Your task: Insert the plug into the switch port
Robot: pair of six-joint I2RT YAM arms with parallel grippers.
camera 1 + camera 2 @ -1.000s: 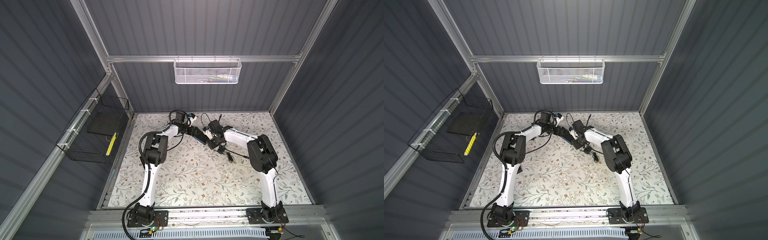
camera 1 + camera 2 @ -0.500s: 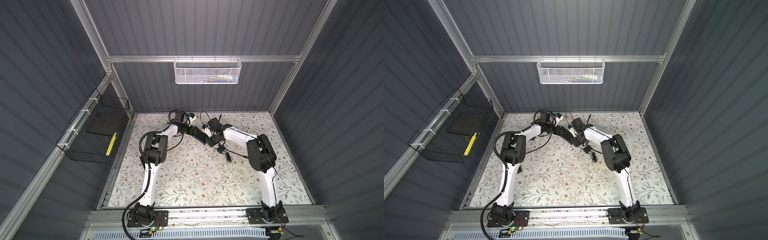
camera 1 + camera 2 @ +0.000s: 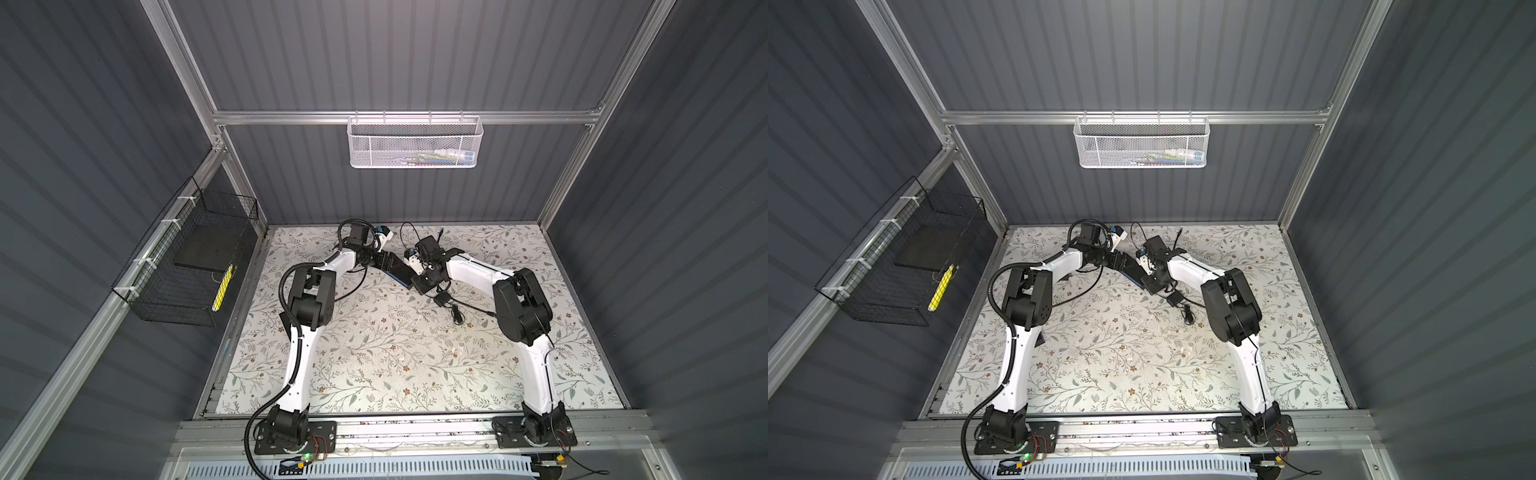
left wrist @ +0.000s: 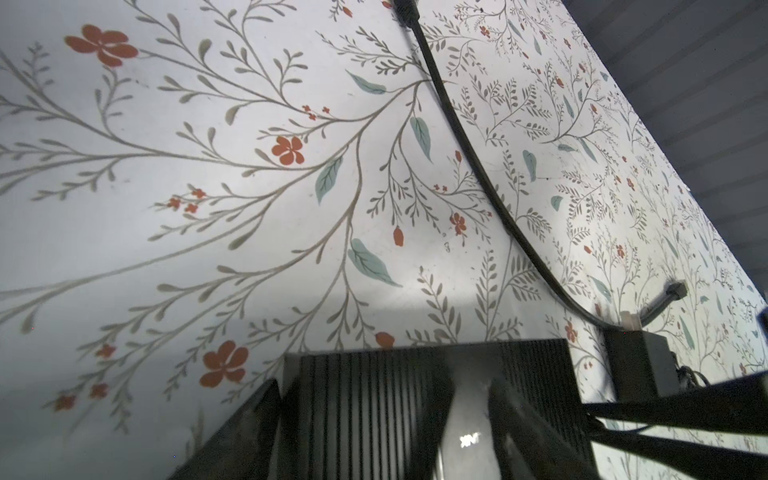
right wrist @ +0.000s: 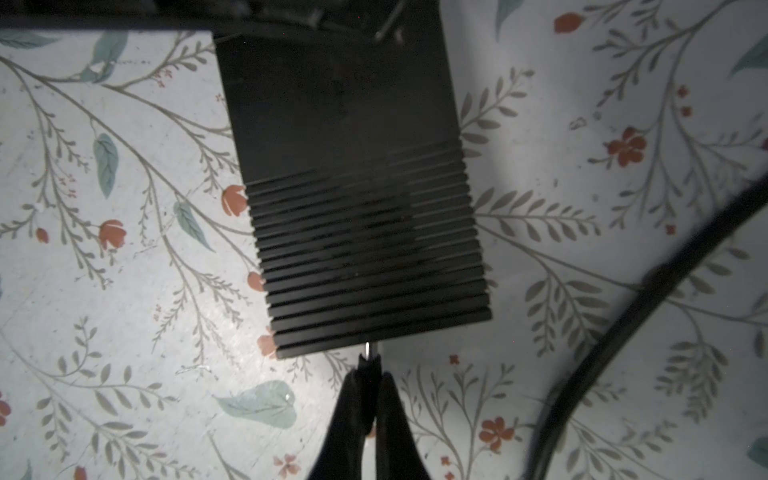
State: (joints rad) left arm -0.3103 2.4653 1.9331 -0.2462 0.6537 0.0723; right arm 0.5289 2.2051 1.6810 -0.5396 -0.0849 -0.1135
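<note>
A flat black ribbed box (image 3: 395,270) with one blue long face sits between my two grippers at the back of the mat in both top views, box (image 3: 1133,269). My left gripper (image 4: 386,399) grips one end of this box (image 4: 374,395), a finger (image 4: 253,428) at each side. My right gripper (image 5: 368,376) is shut on the small black plug (image 5: 368,365). The plug's metal tip meets the near edge of the box (image 5: 353,187). The switch port itself is hidden at that edge. In the top views the plug is hidden by the right gripper (image 3: 422,282).
A black cable (image 5: 623,328) runs from the plug to a small black block (image 3: 441,299) on the floral mat (image 3: 395,365). A white mesh basket (image 3: 413,143) hangs on the back wall. A black wire basket (image 3: 187,266) hangs on the left wall.
My right gripper has shifted slightly left with the plug, closer to the box's end. The left arm and the box have stayed in place.
</note>
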